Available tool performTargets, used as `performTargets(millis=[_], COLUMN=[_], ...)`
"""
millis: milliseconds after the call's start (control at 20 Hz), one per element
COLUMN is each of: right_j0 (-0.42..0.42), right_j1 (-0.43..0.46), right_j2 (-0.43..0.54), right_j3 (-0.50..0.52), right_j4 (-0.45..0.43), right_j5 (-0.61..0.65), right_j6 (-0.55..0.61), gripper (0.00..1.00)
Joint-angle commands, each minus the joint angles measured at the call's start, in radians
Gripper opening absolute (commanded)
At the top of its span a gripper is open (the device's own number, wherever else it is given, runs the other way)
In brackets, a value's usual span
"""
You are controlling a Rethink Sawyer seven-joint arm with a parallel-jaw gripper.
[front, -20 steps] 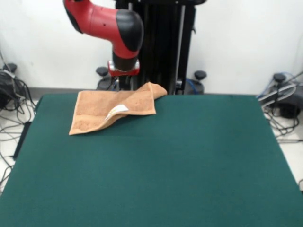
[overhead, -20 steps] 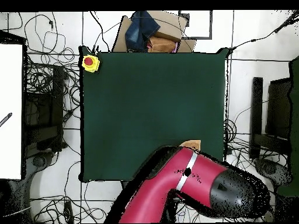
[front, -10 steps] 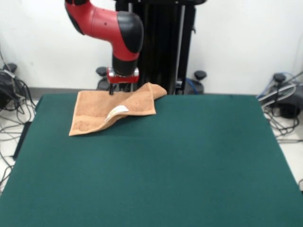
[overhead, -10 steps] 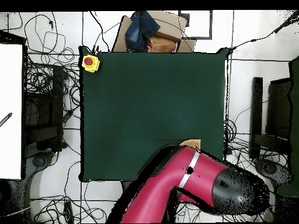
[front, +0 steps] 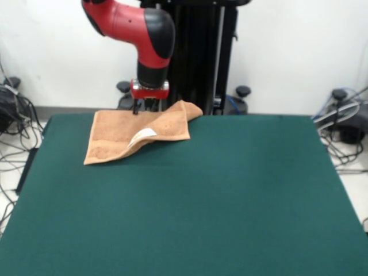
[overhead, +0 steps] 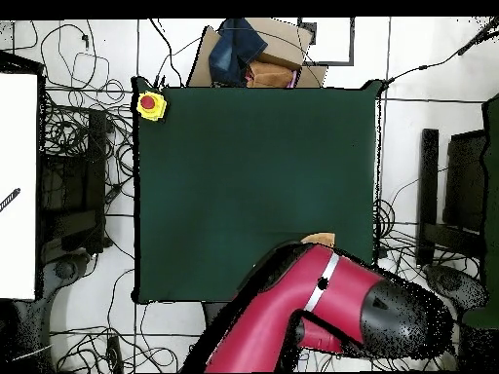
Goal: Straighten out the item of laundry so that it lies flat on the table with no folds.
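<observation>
Peach-orange terry hand towel (front: pixel 135 133) sits at the table's (front: pixel 190 201) far-left corner in the front view, folded over on itself, white label (front: pixel 141 136) showing on the turned-over flap. Judgement: light, limp, grippy pile, so it will drape and drag rather than slide; best hold is the free corner of the top flap, near the label, to peel it open. Gripper (front: pixel 148 107) hovers at the towel's far edge; the claw is open, can't tell how wide, and holds no cloth. Overhead, the red arm (overhead: pixel 322 312) covers nearly all of the towel; only a sliver shows.
</observation>
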Motion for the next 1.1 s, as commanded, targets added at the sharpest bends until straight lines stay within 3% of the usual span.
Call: performTargets(millis=[50, 600, 900, 1000, 1100], right_j0=[-0.006, -0.122, -0.177, -0.168, -0.088], right_j1=[0.063, 0.083, 0.075, 0.063, 0.027], right_j2=[0.114, 0.228, 0.288, 0.286, 0.223], right_j3=[-0.171, -0.197, -0.194, -0.183, -0.159], right_j4=[0.118, -0.003, -0.054, -0.03, 0.064], right_j5=[-0.142, -0.263, -0.263, -0.24, -0.157], right_j6=[0.263, 0.282, 0.288, 0.283, 0.251], gripper=[1.0, 1.0, 1.0, 1.0, 1.0])
